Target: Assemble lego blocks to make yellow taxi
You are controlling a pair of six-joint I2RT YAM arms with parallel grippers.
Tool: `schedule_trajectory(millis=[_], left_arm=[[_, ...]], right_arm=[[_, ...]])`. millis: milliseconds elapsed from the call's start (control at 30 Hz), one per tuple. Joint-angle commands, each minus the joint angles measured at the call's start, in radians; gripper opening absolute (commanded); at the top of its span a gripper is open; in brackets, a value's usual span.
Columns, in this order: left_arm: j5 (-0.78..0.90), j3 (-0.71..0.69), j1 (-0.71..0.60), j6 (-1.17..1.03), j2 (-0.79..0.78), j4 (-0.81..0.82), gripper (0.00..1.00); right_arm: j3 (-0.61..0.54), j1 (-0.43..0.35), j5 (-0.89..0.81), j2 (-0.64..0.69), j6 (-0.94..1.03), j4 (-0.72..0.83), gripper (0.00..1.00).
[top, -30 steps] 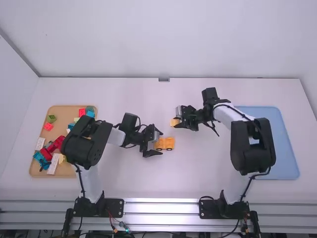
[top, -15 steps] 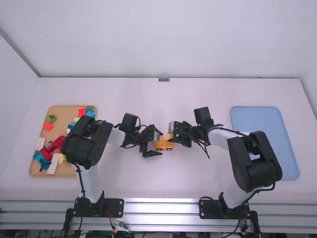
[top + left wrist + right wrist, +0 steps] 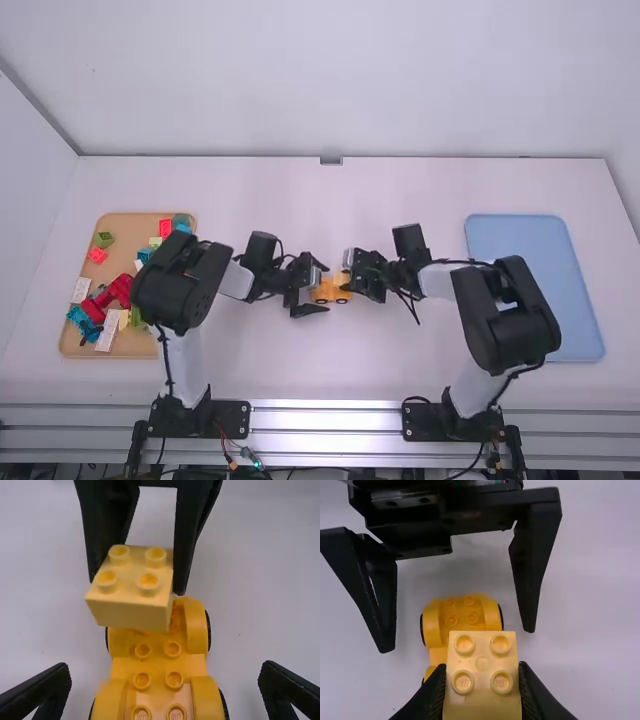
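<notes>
The right gripper (image 3: 482, 667) pinches the yellow block (image 3: 132, 612) by its flat sides, over one end of the yellow car base (image 3: 160, 667) on the table (image 3: 350, 370). I can't tell if they touch. The left gripper (image 3: 165, 672) is wide open around the base. The block looks light, hard and a bit slippery, so flat sides seem best to grab. The base might roll. Some bumps have letters, too tiny for me.

Tan tray (image 3: 130, 226) holding red and green blocks (image 3: 98, 256), blue tray (image 3: 520, 250)
</notes>
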State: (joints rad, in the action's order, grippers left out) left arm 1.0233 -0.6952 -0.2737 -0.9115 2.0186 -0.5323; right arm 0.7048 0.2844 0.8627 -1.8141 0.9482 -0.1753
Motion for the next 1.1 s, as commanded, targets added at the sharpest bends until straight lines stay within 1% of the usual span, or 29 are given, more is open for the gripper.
schedule_trajectory(millis=[0, 200, 267, 333, 367, 433, 533, 567, 600, 667, 733, 767, 900, 1033, 1067], left_arm=[[0.016, 0.007, -0.009, 0.029, 0.023, 0.003, 0.99], [0.016, -0.006, -0.009, 0.048, 0.074, -0.028, 0.99], [0.043, -0.026, -0.008, 0.070, 0.100, -0.034, 1.00], [0.063, -0.034, -0.008, 0.069, 0.106, -0.034, 0.97], [0.068, -0.035, -0.008, 0.069, 0.106, -0.034, 0.95], [0.066, -0.038, -0.008, 0.069, 0.106, -0.034, 0.86], [0.061, -0.035, -0.009, 0.066, 0.106, -0.040, 0.69], [0.062, -0.034, -0.009, 0.066, 0.106, -0.041, 0.68], [0.061, -0.030, -0.009, 0.066, 0.106, -0.048, 0.61], [0.060, -0.028, -0.009, 0.066, 0.106, -0.051, 0.59], [0.058, -0.022, -0.009, 0.067, 0.106, -0.063, 0.50], [0.059, -0.021, -0.009, 0.066, 0.106, -0.063, 0.48], [0.061, -0.014, -0.009, 0.066, 0.106, -0.070, 0.45], [0.061, 0.002, -0.009, 0.031, 0.106, -0.067, 0.34], [0.061, 0.004, -0.009, 0.023, 0.106, -0.067, 0.33]], right_arm=[[-0.004, -0.011, 0.044, -0.019, -0.001, -0.001, 0.00], [-0.005, 0.004, 0.011, -0.019, -0.002, 0.003, 0.00], [-0.005, 0.016, -0.017, -0.019, -0.002, 0.007, 0.00], [-0.005, 0.019, -0.025, -0.019, -0.002, 0.008, 0.00], [-0.005, 0.016, -0.027, -0.019, -0.002, 0.008, 0.00], [-0.007, 0.010, -0.025, -0.019, -0.001, 0.006, 0.00], [-0.023, 0.000, -0.023, -0.019, 0.025, -0.002, 0.00], [-0.025, -0.001, -0.022, -0.019, 0.029, -0.002, 0.00], [-0.029, -0.005, -0.015, -0.019, 0.028, -0.005, 0.00], [-0.031, -0.007, -0.006, -0.019, 0.033, -0.006, 0.00], [-0.031, -0.011, 0.011, -0.019, 0.067, 0.002, 0.00], [-0.031, -0.010, 0.006, -0.019, 0.071, 0.003, 0.00], [-0.032, 0.002, 0.001, -0.019, 0.070, -0.001, 0.00], [-0.031, 0.011, -0.001, -0.019, 0.074, 0.000, 0.00], [-0.031, 0.010, 0.000, -0.019, 0.074, 0.000, 0.00]])
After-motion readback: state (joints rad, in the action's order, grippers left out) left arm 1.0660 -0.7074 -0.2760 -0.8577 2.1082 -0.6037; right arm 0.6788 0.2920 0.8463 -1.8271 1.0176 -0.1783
